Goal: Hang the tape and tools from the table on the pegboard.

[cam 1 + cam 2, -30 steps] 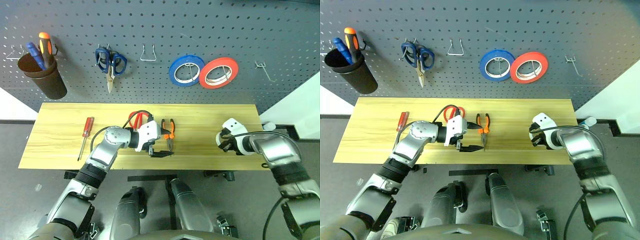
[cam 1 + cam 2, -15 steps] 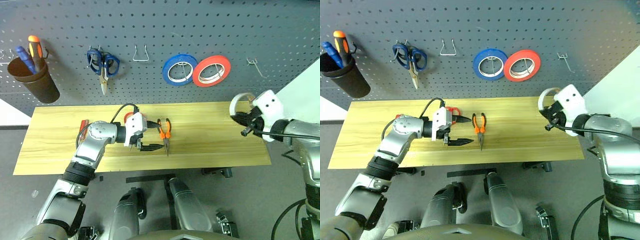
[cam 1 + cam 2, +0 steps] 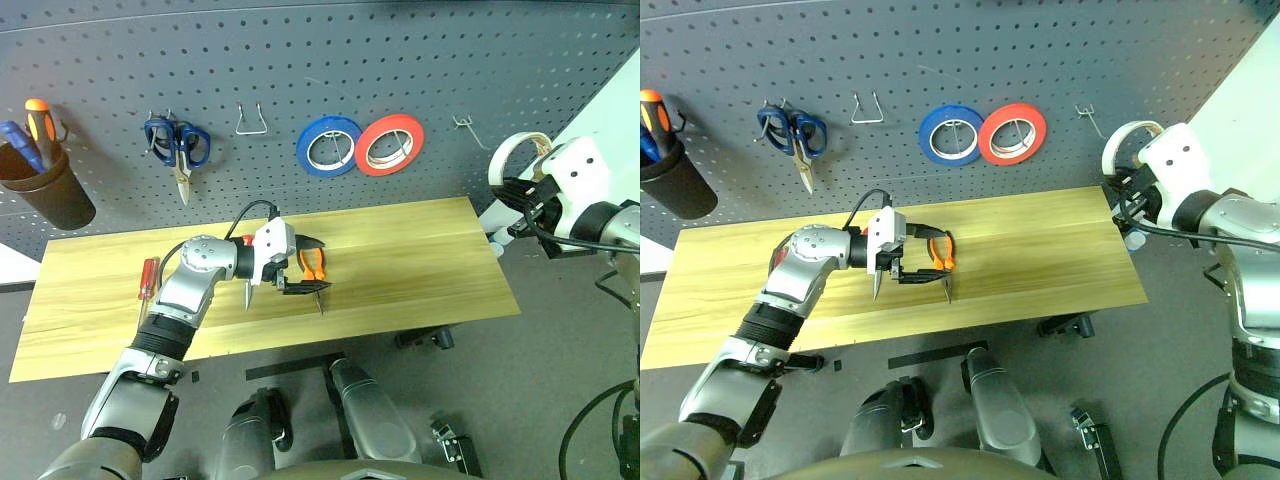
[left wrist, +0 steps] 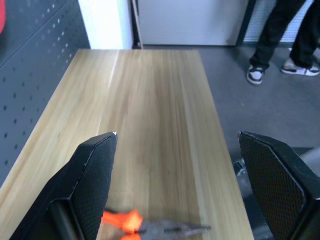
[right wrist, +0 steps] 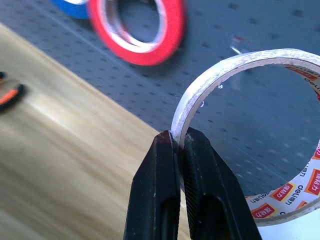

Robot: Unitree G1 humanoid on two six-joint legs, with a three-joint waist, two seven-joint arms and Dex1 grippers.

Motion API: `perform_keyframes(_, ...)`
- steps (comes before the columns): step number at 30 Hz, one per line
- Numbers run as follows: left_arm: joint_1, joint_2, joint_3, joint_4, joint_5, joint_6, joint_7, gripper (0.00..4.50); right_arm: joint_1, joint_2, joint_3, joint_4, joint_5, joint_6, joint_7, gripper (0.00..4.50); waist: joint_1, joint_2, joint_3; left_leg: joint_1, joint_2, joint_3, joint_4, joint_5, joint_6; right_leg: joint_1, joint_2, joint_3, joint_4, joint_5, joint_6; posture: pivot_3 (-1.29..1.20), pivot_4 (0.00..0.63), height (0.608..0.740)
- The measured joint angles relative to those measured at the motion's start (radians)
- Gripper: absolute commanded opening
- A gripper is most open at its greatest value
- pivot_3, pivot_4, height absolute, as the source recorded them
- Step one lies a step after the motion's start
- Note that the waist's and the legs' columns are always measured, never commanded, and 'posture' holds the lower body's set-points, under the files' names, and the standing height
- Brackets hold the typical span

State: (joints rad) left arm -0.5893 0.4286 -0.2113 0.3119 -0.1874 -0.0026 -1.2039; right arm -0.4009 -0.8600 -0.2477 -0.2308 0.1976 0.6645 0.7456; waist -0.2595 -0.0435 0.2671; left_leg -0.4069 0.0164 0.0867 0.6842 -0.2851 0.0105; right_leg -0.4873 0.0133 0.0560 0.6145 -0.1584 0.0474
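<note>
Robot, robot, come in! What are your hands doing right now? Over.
Right gripper shut on the tape, up beside the pegboard, near the empty hook. Left gripper open over the pliers on the table. Nothing in the way.
</note>
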Motion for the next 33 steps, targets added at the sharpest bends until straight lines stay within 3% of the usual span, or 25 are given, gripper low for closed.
perform_keyframes(7,-0.045,-0.014,0.038,0.008,-0.024,-0.006,0.008,4.07,-0.117,0.101,0.138,0.225,-0.052,-0.147,-0.044,0.01,-0.036,0.001,-0.009,0.004,0.0,-0.001,0.0,0.0,0.0,0.008,0.001,0.001,0.0,0.0,0.0,-0.28,0.153,0.734)
perform_keyframes(21,-0.054,-0.027,0.122,-0.039,-0.151,0.047,0.019,4.07,-0.302,0.212,0.235,0.515,-0.109,-0.335,-0.072,0.01,-0.031,0.003,-0.015,0.012,-0.001,-0.001,0.0,0.0,0.0,0.012,-0.001,0.002,0.003,0.0,0.0,-0.24,0.128,0.734)
perform_keyframes(33,-0.135,-0.049,0.189,-0.004,-0.179,0.062,0.088,4.07,-0.562,0.33,0.277,1.044,-0.205,-0.613,-0.162,0.01,-0.031,0.003,-0.037,0.014,-0.002,-0.001,-0.001,0.0,0.0,0.013,-0.001,0.002,0.004,0.002,-0.002,-0.21,0.118,0.734)
